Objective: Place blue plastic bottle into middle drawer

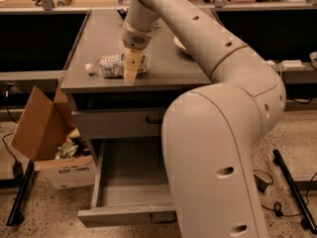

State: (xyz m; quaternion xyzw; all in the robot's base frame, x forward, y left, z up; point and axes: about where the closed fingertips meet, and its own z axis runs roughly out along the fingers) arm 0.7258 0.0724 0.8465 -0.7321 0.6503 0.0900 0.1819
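One blue plastic bottle [110,66] lies behind end effector [130,76].

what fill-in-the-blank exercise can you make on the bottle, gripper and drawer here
1. The small clear plastic bottle with a white cap lies on its ___ on the grey cabinet top.
2. The gripper is down at the ___.
3. The wide grey metal drawer below stands ___.
Missing words: side; bottle; open
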